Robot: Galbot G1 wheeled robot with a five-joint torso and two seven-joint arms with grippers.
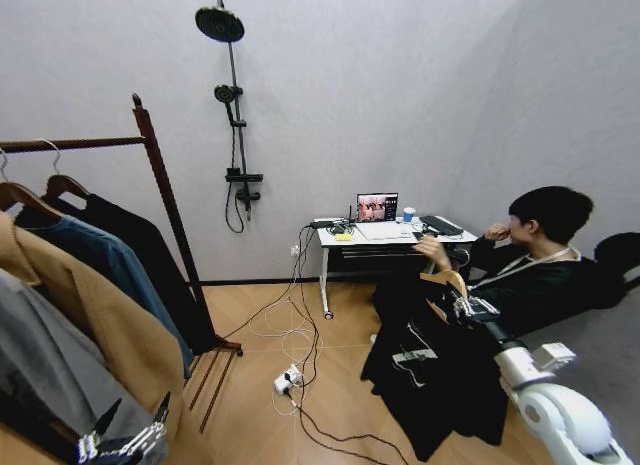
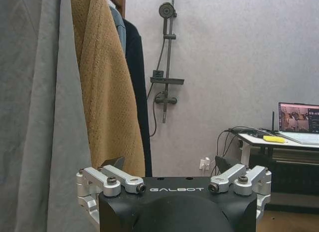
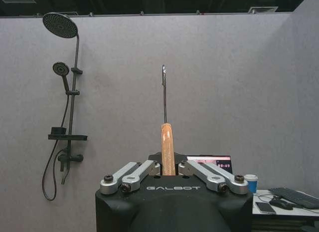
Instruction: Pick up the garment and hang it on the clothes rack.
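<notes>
Far left of the head view: clothes rack (image 1: 160, 175), dark reddish-brown post with knob top, horizontal bar running off to the left edge; slatted base on the wood floor near the cables. Hung on it, front to back: grey coat (image 1: 45, 375), tan coat (image 1: 95, 315), blue denim shirt (image 1: 110, 260), long plain black garment (image 1: 160, 265) nearest the post; all packed touching each other.

Left gripper (image 1: 125, 425) low at the bottom-left corner, just in front of the grey coat; fingers spread apart, nothing between them (left wrist view agrees: both finger linkages splayed wide, the grey and tan coats hanging just beside).

Centre: black shower fixture (image 1: 232, 115) on the grey wall; white power strip (image 1: 287, 381) with cables on the floor; white desk (image 1: 385, 243) with open laptop (image 1: 377, 207) and blue cup (image 1: 409, 214).

Right: right gripper (image 1: 462, 303) extended forward from the white arm, clamped on the light wooden hanger (image 1: 445, 283); right wrist view shows the hanger neck (image 3: 168, 147) pinched between the fingers (image 3: 192, 168), metal hook pointing straight up. The garment (image 1: 425, 370) (black T-shirt, white print partly visible) hangs below the gripper, clear of the floor, well apart from the rack; a seated person is right behind it at the desk.
</notes>
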